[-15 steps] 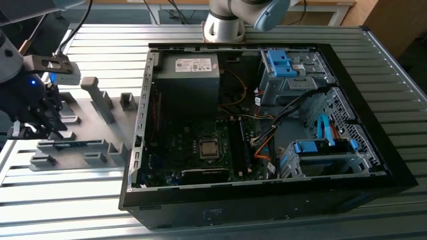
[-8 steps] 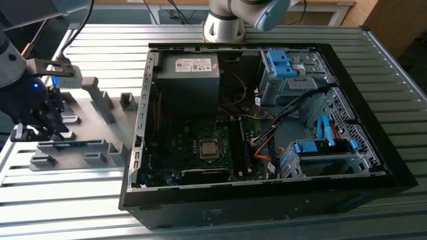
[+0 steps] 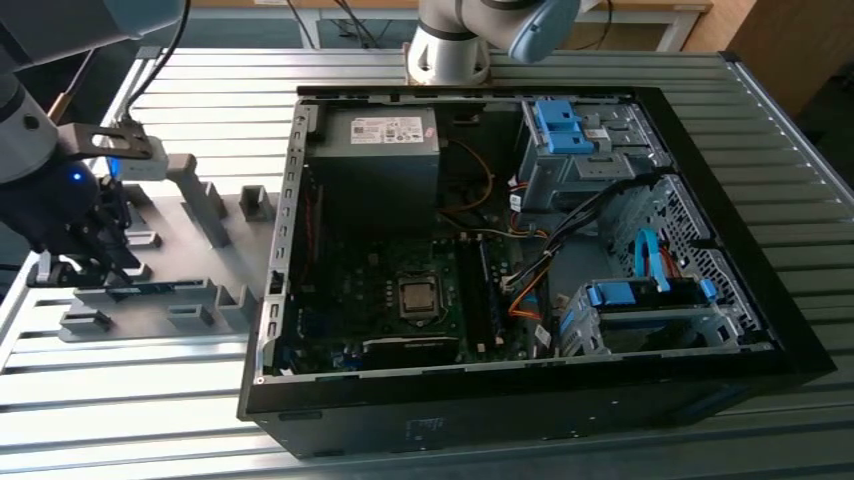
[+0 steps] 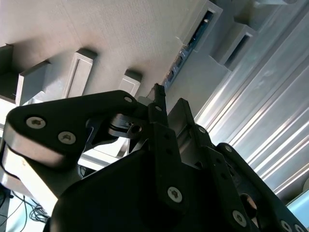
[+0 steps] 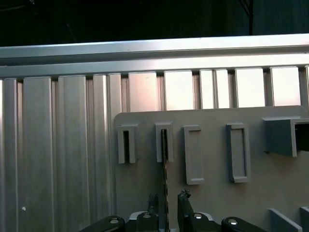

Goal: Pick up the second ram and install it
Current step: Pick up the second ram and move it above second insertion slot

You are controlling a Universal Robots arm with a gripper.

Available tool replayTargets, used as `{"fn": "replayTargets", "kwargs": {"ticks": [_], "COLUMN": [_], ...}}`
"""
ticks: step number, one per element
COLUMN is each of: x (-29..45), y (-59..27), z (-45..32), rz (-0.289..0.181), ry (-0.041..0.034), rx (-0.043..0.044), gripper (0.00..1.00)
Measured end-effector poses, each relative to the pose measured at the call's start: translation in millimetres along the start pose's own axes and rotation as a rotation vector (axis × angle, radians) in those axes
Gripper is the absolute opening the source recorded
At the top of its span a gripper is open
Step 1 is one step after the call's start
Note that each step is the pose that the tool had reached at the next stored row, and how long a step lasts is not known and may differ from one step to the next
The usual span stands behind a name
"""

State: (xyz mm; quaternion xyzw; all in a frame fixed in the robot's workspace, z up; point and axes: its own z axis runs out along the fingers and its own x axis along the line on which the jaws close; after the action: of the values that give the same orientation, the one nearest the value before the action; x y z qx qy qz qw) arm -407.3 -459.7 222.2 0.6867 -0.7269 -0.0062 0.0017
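A black computer case (image 3: 534,425) sits on a ribbed silver table (image 3: 120,400). Inside it are a dark green motherboard (image 3: 334,290), bright blue drive brackets (image 3: 558,125), blue flat cables (image 3: 650,262) and orange wires (image 3: 470,160). The fixture plate (image 3: 167,215) is plain grey, the second ram (image 4: 203,24) blue-green with dark chips, and the gripper (image 5: 167,197) matt black.
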Motion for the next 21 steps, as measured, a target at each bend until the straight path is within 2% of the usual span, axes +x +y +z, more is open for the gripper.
{"fn": "replayTargets", "kwargs": {"ticks": [8, 21], "x": [1.0, 1.2], "y": [1.0, 1.7], "z": [8.2, 21.0], "rz": [-0.01, -0.018], "ry": [-0.0002, -0.0001], "rx": [0.0049, 0.0071], "gripper": [0.3, 0.3]}}
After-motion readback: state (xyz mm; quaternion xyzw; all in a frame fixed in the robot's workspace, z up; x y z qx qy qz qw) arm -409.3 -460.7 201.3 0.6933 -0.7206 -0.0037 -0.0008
